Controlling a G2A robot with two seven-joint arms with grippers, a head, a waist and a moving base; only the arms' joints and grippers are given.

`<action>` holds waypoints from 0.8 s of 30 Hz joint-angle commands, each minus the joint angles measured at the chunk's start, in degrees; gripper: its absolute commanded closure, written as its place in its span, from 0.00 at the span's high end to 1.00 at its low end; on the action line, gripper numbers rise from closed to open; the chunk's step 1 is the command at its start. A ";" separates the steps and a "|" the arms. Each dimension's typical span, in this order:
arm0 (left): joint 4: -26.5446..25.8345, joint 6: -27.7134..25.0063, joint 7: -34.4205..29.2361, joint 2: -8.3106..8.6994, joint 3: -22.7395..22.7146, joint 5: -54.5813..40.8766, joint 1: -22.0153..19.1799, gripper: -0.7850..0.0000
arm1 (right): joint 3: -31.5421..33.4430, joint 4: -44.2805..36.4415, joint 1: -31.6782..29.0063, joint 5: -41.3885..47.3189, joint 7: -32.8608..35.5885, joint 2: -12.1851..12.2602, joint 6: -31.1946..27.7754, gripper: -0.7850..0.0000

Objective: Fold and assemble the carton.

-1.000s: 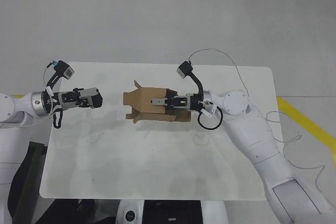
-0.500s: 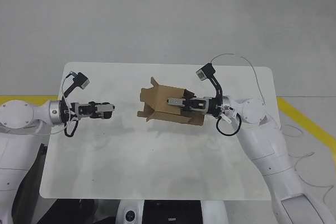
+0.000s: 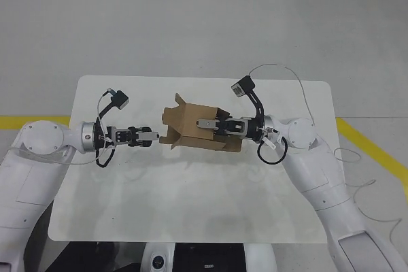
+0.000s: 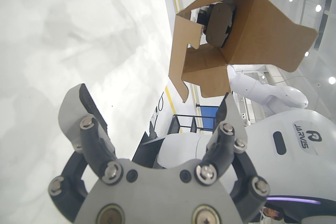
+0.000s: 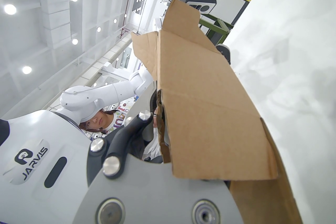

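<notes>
— Carton [image 3: 194, 126], where?
— Over the table's [image 3: 190, 204] far middle, right gripper [image 3: 205, 124] clamping its wall, open flaps pointing left.
— Why?
— Probably so the left gripper [image 3: 151, 135], jaws spread, can fold them.

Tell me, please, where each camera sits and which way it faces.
Top view: overhead, looking down at the table; the left gripper and right gripper show.
Left wrist view: behind the open left gripper, facing the open end of the carton.
Right wrist view: behind the right gripper, along the carton wall it clamps.
Shared: all three show the carton.
</notes>
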 commanded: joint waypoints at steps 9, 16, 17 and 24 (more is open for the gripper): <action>3.31 1.12 2.23 -0.37 1.47 3.03 -0.98 1.00 | 1.12 -2.69 -1.54 0.47 0.33 0.58 0.05 0.00; 1.42 0.11 3.94 -0.85 3.58 6.20 -1.67 1.00 | 0.38 -3.53 -1.56 0.50 -0.15 0.56 0.18 0.00; 1.02 -0.18 4.10 -0.91 3.80 6.22 -1.60 1.00 | 0.21 -3.48 -1.48 0.38 -0.21 0.54 0.21 0.00; -0.73 -0.36 2.82 -0.98 4.08 6.09 -1.56 1.00 | -0.80 -2.83 -0.80 -0.10 -0.85 0.39 0.23 0.00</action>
